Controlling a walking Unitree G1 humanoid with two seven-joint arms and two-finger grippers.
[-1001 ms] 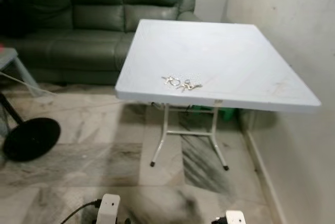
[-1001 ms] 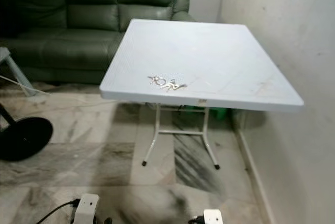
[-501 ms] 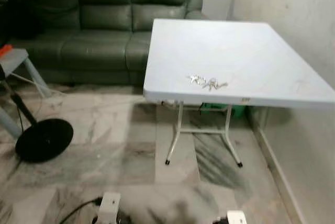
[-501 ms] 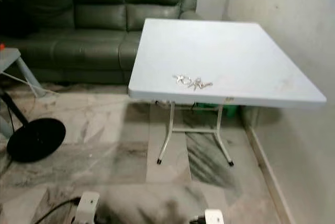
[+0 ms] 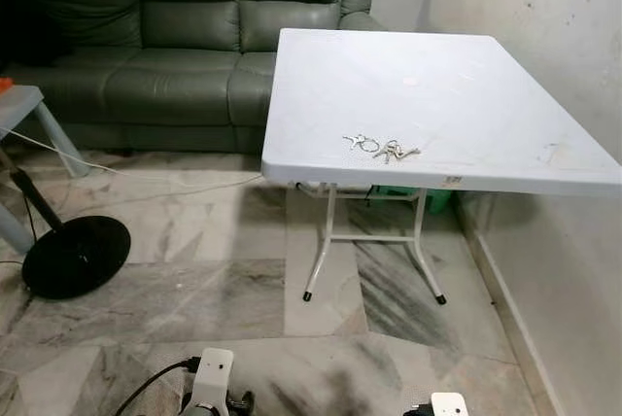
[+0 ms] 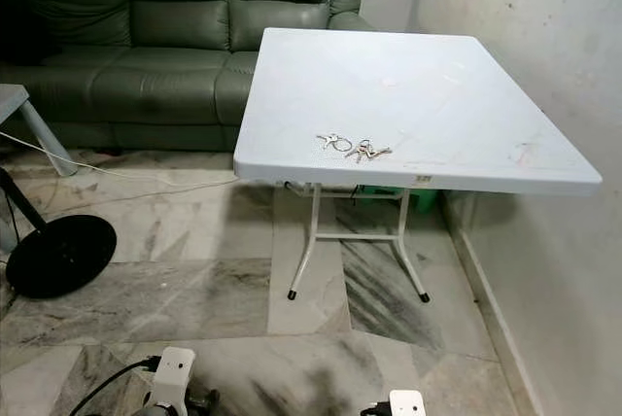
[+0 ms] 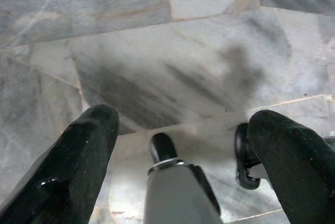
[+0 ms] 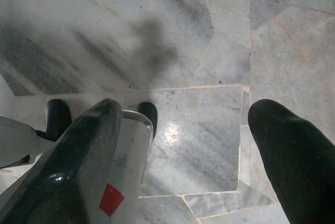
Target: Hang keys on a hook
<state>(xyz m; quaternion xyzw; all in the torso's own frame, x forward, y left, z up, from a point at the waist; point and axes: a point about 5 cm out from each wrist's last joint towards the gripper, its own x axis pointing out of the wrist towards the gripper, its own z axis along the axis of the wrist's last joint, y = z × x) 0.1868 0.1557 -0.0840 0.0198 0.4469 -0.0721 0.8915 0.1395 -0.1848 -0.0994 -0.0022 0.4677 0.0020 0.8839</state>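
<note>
Wall (image 5: 544, 8) flush along table (image 5: 466, 86)

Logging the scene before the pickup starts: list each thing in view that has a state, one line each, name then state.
keys: lying flat on the table near its front edge, not held.
table: standing, legs unfolded, top bare except for the keys.
left gripper: open, pointing down at the marble floor, holding nothing.
right gripper: open, pointing down at the floor, holding nothing.
sofa: unoccupied, behind the table.

Even indoor light, sharp head views, soft shadow under the table (image 5: 486, 95).
</note>
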